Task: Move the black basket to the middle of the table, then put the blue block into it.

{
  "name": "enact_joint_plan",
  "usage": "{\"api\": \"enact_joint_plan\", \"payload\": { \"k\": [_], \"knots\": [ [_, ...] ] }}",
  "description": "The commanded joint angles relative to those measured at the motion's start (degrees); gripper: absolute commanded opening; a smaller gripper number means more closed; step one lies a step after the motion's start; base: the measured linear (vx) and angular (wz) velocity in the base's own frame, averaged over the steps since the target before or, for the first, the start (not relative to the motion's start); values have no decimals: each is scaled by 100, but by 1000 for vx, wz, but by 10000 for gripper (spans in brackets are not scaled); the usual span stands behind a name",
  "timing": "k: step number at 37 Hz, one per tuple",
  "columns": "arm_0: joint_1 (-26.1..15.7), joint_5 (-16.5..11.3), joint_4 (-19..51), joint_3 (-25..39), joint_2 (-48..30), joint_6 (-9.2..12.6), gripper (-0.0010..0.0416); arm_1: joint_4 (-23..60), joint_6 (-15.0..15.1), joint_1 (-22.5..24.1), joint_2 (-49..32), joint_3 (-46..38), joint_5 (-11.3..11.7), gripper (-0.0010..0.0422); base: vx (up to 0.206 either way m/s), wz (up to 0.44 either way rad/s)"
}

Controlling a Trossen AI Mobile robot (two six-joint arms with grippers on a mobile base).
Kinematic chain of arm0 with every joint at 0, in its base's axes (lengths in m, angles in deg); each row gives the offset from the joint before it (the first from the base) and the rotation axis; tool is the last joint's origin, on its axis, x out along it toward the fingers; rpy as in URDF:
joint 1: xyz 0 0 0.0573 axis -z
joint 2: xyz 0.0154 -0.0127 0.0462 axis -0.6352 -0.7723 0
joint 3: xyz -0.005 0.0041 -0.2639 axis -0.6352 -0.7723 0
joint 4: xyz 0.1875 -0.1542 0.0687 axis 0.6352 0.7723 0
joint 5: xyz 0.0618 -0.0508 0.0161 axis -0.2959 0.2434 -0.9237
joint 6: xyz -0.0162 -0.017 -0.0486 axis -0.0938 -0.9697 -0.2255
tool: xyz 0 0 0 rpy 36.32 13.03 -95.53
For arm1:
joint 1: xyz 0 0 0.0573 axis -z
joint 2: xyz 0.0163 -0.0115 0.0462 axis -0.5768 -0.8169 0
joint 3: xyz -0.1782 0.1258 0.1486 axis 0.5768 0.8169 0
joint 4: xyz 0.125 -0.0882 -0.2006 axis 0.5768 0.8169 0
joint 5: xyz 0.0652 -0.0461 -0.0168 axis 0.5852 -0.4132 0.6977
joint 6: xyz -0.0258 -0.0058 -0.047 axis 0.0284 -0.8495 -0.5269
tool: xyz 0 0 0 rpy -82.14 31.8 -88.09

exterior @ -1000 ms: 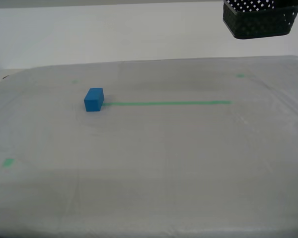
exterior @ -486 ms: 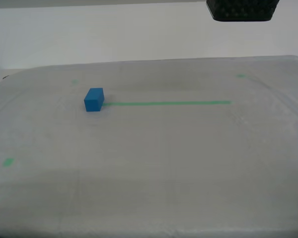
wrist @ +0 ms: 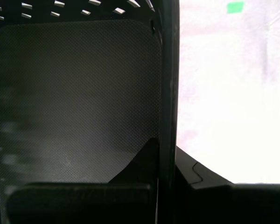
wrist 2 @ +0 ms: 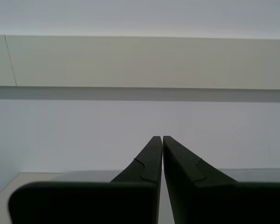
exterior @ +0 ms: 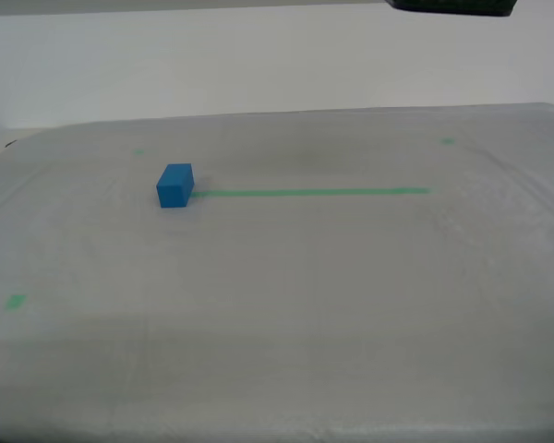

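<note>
The blue block (exterior: 174, 185) rests on the table (exterior: 286, 305) toward the exterior view's left, at the end of the green tape line (exterior: 309, 192). Only a thin black sliver of the black basket (exterior: 452, 5) shows at the top edge of the exterior view, high above the table. In the first wrist view the black basket (wrist: 79, 93) fills much of the frame, and my first gripper (wrist: 167, 144) is shut on its wall. My second gripper (wrist 2: 162, 138) is shut with nothing in it, pointing at a pale wall well away from both objects.
Small green tape marks (exterior: 16, 301) (exterior: 447, 140) (exterior: 138, 151) dot the sheeting. A white wall (exterior: 212, 65) rises behind the table's far edge. No arm shows in the exterior view.
The black basket has risen and drifted toward the exterior view's left, leaving only its underside at the top edge. The blue block has not moved.
</note>
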Motion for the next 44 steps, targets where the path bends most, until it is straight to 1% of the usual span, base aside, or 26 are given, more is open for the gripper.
{"api": "enact_joint_plan", "payload": {
  "k": [1,7,11,16,18,23,26,28,33,38,44],
  "knots": [
    [0,-35,136,11,286,-2,-1,-24,11,0,2,-7,4,0,0,0],
    [-7,-13,236,11,702,2,-1,-24,11,2,2,-7,4,0,0,0],
    [-55,-9,295,2,855,81,-1,-24,11,0,2,-7,4,0,0,0],
    [-247,31,337,0,883,157,-1,-24,11,2,2,-7,4,0,0,0],
    [-350,96,334,0,874,190,-1,-24,11,0,2,-7,7,0,0,0],
    [-713,337,264,-2,809,365,-1,-22,11,0,2,-7,4,0,0,0],
    [-946,426,92,-2,745,514,-1,-24,9,2,2,-7,4,0,0,0],
    [-1117,468,11,-2,739,649,-1,-24,11,2,2,-7,4,0,0,0],
    [-1484,483,-356,-2,645,1005,-1,-22,9,0,2,-7,4,0,0,0],
    [-1775,461,-763,9,450,1316,-1,-20,11,0,2,-2,4,0,0,0],
    [-1991,461,-981,7,55,1462,-1,-22,9,0,2,-9,4,0,0,0]
  ]
}}
